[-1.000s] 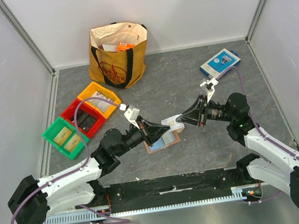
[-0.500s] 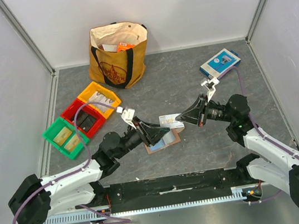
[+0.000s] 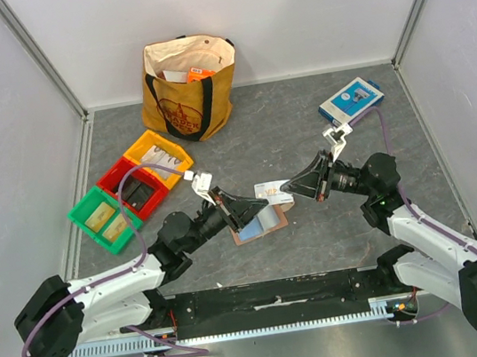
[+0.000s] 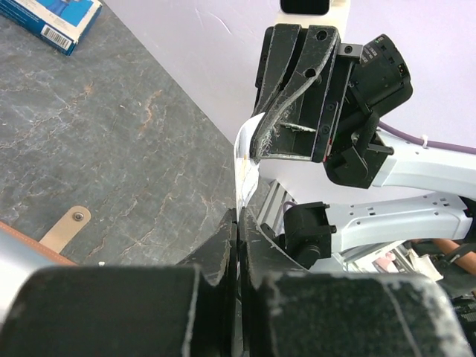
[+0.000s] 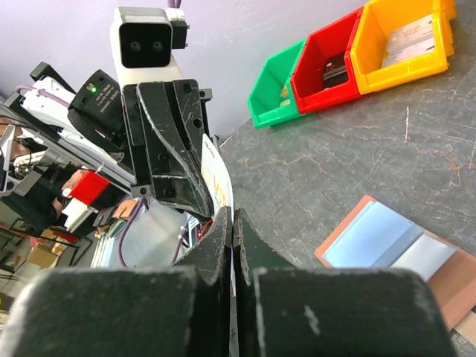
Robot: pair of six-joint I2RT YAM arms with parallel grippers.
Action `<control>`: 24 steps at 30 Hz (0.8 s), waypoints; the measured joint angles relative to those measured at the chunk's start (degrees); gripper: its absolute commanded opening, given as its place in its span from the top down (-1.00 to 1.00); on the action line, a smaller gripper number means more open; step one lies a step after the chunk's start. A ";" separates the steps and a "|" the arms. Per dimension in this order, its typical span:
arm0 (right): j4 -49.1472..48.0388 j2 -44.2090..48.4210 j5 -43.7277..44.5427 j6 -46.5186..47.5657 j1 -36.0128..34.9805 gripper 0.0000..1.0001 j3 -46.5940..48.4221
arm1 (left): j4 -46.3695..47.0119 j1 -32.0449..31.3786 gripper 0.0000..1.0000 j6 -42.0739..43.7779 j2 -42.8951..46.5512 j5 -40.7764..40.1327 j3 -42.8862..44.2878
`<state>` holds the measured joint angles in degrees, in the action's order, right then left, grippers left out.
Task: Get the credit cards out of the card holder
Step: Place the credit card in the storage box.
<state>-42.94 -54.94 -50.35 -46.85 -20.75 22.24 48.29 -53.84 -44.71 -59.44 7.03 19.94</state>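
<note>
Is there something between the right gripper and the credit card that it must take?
Nothing visible. The right gripper and the left gripper both pinch the credit card, above the open card holder.

Bins (image 3: 113, 171) left, tote (image 3: 188, 83) behind, box (image 3: 350, 99) right

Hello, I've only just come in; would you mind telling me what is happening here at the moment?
Both arms are on one credit card. The left gripper and the right gripper are each pinched shut on it from opposite ends, holding it in the air well above the card holder, which lies open on the table. It may be a handover between the arms, but I cannot tell. Whether more cards remain inside is not visible.
</note>
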 measured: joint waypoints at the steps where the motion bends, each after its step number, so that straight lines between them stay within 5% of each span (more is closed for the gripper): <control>1: 0.00 0.00 0.09 -0.13 0.00 0.89 -0.07 | 0.09 0.00 0.96 -0.04 0.00 -0.07 -0.04; 7: 5.20 1.22 3.50 1.97 -0.07 0.10 -0.02 | -0.50 -0.17 0.97 -0.20 1.36 -2.43 -0.92; 11: 14.03 3.52 8.55 6.08 0.00 -0.26 0.39 | -5.44 0.55 0.96 -0.17 6.40 -6.86 -1.20; 16: 22.80 5.68 14.14 10.10 -0.02 -0.89 1.88 | -11.82 6.51 0.96 -0.11 11.96 -10.21 -1.70; 24: 31.89 7.69 20.48 14.10 -0.02 -0.96 3.26 | -19.91 26.43 0.96 -0.57 15.41 -9.88 -4.28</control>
<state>-11.05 -47.24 -29.87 -32.75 -20.78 25.50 28.38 -27.42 -45.28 -44.03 -2.85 15.66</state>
